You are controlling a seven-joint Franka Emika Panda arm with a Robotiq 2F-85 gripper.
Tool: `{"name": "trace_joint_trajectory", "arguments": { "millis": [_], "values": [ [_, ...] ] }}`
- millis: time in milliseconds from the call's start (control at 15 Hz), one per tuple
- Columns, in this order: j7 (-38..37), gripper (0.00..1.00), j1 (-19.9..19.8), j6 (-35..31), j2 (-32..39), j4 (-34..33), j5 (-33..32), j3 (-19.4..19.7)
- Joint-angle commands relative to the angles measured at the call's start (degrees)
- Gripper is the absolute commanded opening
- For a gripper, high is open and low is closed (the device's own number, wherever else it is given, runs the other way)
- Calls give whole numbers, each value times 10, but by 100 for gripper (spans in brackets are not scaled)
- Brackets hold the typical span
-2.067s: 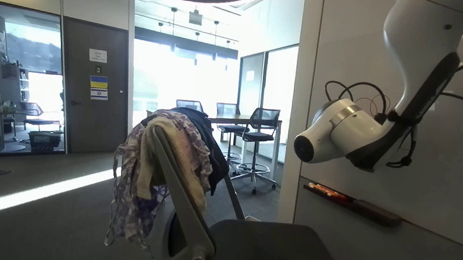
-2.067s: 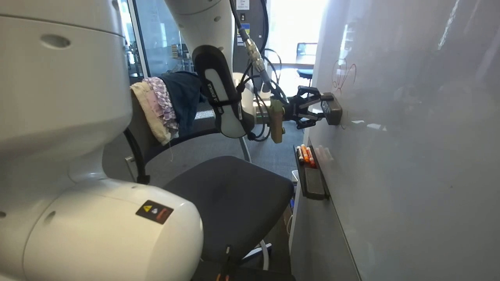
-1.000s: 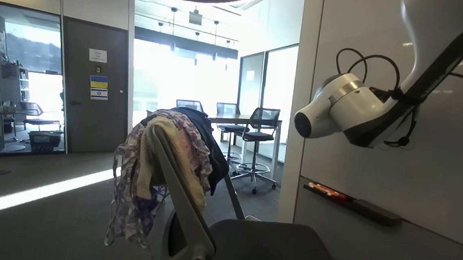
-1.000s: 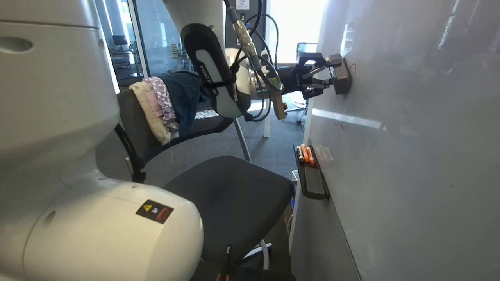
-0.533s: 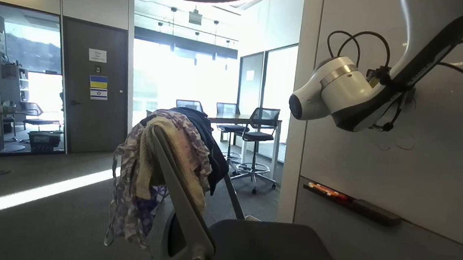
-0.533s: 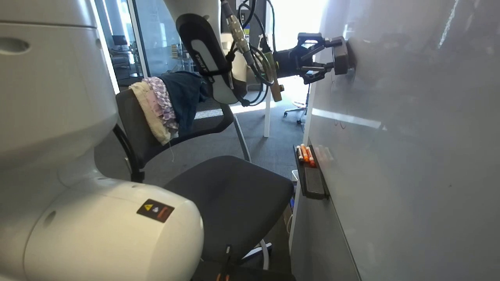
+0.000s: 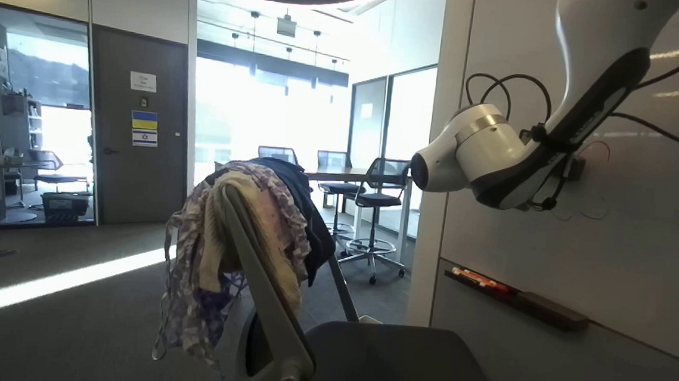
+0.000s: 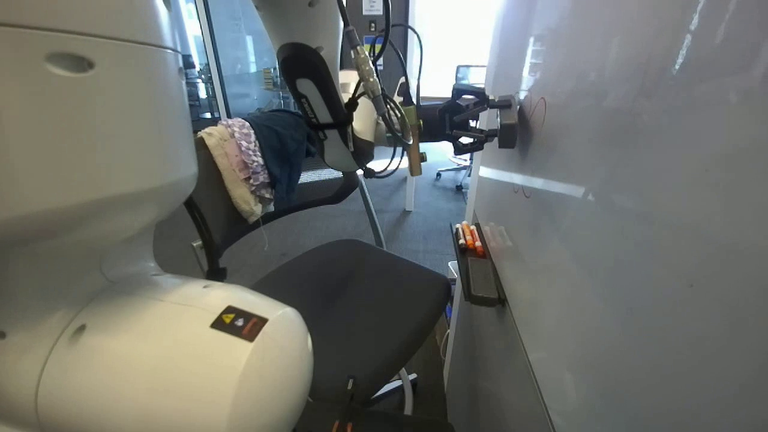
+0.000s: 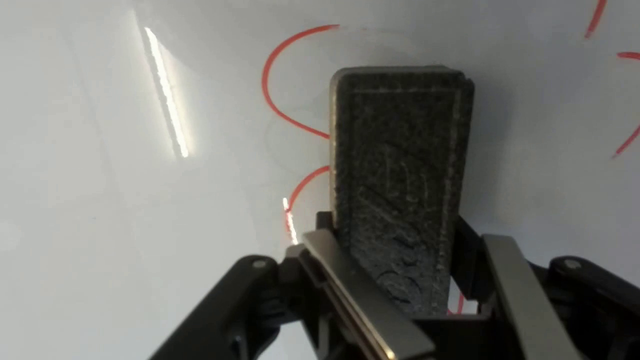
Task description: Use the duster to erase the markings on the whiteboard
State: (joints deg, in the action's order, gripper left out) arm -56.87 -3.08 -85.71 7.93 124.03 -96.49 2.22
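Note:
My gripper [image 8: 497, 119] is shut on the dark grey block-shaped duster [image 8: 508, 122], which stands upright close to the whiteboard [image 8: 630, 240]. I cannot tell if it touches the board. In the wrist view the duster [image 9: 400, 150] sits between both fingers, its long side pointing up. Red looping markings [image 9: 267, 75] show left of it, with short broken strokes [image 9: 595, 20] at the right edge. Part of the markings is hidden behind the duster and fingers. Red markings [image 8: 543, 111] also show beside the duster in an exterior view, with small curved traces [image 8: 525, 192] lower down.
A dark tray ledge [image 8: 463, 255] below holds several markers [image 8: 468, 235] and another dark block [image 8: 483, 279]. A chair [image 8: 360, 312] with clothes [image 8: 264, 156] over its back stands near the board, under the arm. Cables [image 8: 393, 114] loop around the wrist.
My gripper with the duster rose along the board until half a second ago. Since then it has come down and slightly back from the board, uncovering red lines beside it.

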Motion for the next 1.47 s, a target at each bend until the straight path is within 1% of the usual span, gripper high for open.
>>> {"name": "trace_joint_trajectory", "arguments": {
  "millis": [0, 267, 400, 533, 667, 933, 1133, 1400],
  "values": [
    [-44, 31, -10, -13, 70, -60, 2, 3],
    [-81, 31, -17, -63, 118, -80, -20, 1],
    [-114, 31, -17, -62, 135, -93, -22, 3],
    [-140, 31, -17, -64, 120, -73, -19, 1],
    [-137, 31, -25, -84, 91, -56, 2, 0],
    [-148, 31, -37, -110, 35, -44, 40, 9],
    [-158, 31, -33, -102, -19, -23, 61, 12],
    [-168, 31, -24, -78, -87, 15, 67, 14]
  ]
}}
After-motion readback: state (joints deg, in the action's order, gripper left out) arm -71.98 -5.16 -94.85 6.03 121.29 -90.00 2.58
